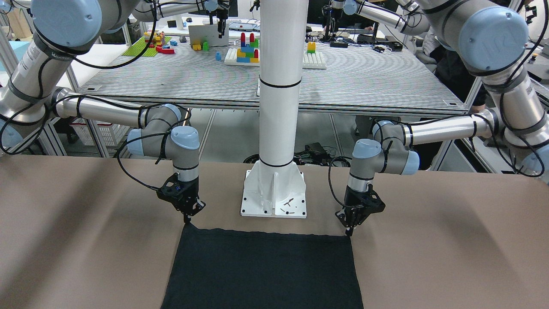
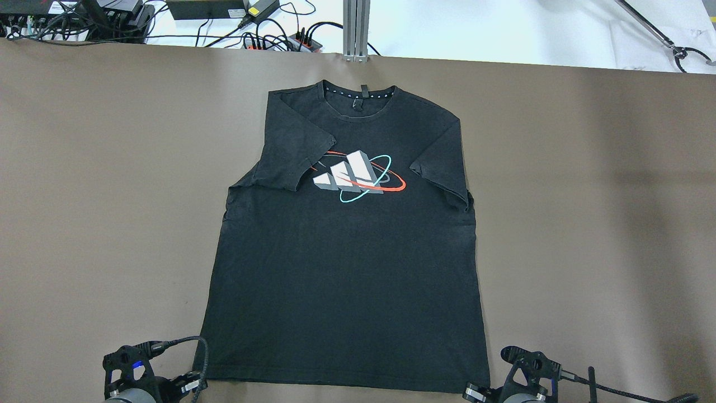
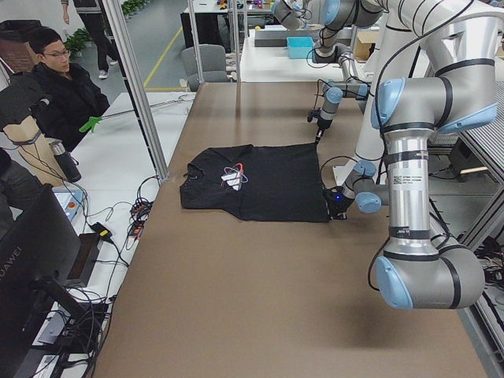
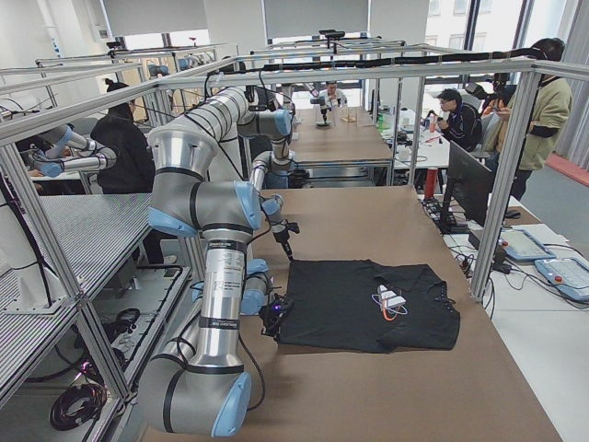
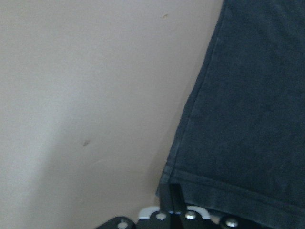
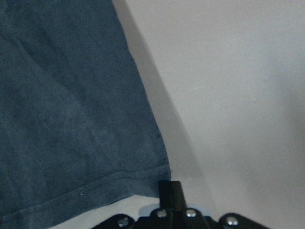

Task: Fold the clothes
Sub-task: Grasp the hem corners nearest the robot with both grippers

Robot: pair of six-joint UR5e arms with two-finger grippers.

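Note:
The clothes are one black T-shirt (image 2: 347,268) with a white, red and teal chest logo. It lies flat on the brown table, both sleeves folded inward, collar at the far side. Its straight hem (image 1: 266,234) faces the robot. My left gripper (image 1: 348,234) is shut, its fingers (image 5: 174,198) pinched at the hem's corner on my left. My right gripper (image 1: 187,221) is shut, its fingers (image 6: 170,191) at the hem's other corner. Both hold the fabric (image 5: 248,119) low against the table.
The white pillar (image 1: 279,107) stands on its base plate (image 1: 274,201) just behind the hem, between the two arms. Bare brown table (image 2: 587,224) lies on both sides of the shirt. Cables and power strips (image 2: 268,33) run past the far edge. People sit beyond the table's ends.

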